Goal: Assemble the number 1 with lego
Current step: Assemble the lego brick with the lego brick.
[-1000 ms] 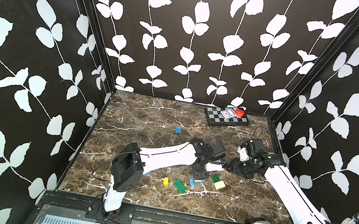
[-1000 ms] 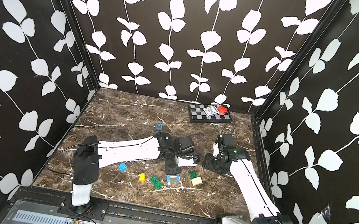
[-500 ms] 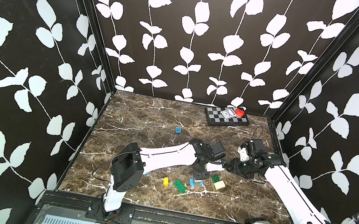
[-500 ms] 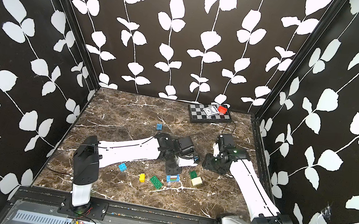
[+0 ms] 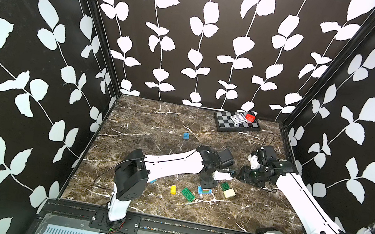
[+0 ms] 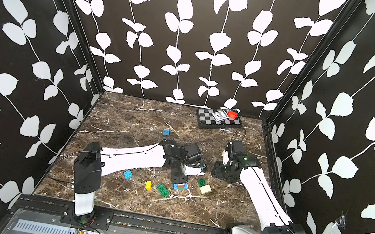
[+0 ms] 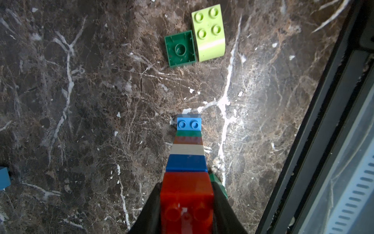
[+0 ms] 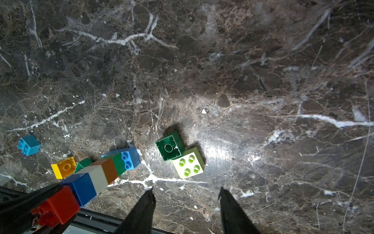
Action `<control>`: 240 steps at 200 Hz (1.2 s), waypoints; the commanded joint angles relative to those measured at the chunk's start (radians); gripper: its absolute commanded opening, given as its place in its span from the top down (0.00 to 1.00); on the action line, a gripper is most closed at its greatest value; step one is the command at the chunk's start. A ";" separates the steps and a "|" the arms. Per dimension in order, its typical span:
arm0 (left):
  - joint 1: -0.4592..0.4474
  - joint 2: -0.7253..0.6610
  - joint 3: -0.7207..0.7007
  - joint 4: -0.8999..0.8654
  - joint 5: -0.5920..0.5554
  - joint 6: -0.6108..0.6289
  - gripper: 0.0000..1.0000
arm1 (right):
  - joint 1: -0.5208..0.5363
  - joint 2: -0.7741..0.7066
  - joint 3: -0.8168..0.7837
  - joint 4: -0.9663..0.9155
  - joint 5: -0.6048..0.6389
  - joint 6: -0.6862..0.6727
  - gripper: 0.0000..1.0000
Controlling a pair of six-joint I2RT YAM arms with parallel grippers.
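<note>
My left gripper [image 7: 186,189] is shut on the red end brick of a lego stack [image 7: 187,160]. The stack runs red, blue, cream, orange, green, light blue, and its light blue end [image 7: 189,123] meets the marble table. Both top views show that stack [image 5: 205,191] [image 6: 180,187] under the left gripper [image 5: 207,183]. My right gripper [image 8: 186,191] is open and empty. It hovers just right of the stack, above an upturned dark green brick [image 8: 170,147] and a pale green brick [image 8: 189,163] that touch each other.
Loose lego lies near the front: a yellow brick [image 5: 173,189], a green oblong brick [image 5: 188,195] and a light blue brick [image 6: 128,174] beside the left arm. Another blue brick [image 5: 186,136] lies mid-table. A chessboard [image 5: 225,124] carrying a red block [image 5: 250,118] sits at the back right.
</note>
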 commanded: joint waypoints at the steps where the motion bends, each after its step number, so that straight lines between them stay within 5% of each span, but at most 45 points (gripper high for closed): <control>1: -0.001 -0.023 -0.028 -0.017 0.001 0.018 0.69 | -0.005 -0.018 -0.028 -0.003 -0.007 0.002 0.47; 124: -0.001 0.040 -0.048 -0.086 0.001 0.035 0.73 | -0.008 -0.019 -0.027 -0.008 -0.006 0.002 0.47; 240: -0.001 -0.026 -0.049 0.013 -0.019 0.016 0.42 | -0.010 -0.024 -0.020 -0.018 -0.009 0.002 0.48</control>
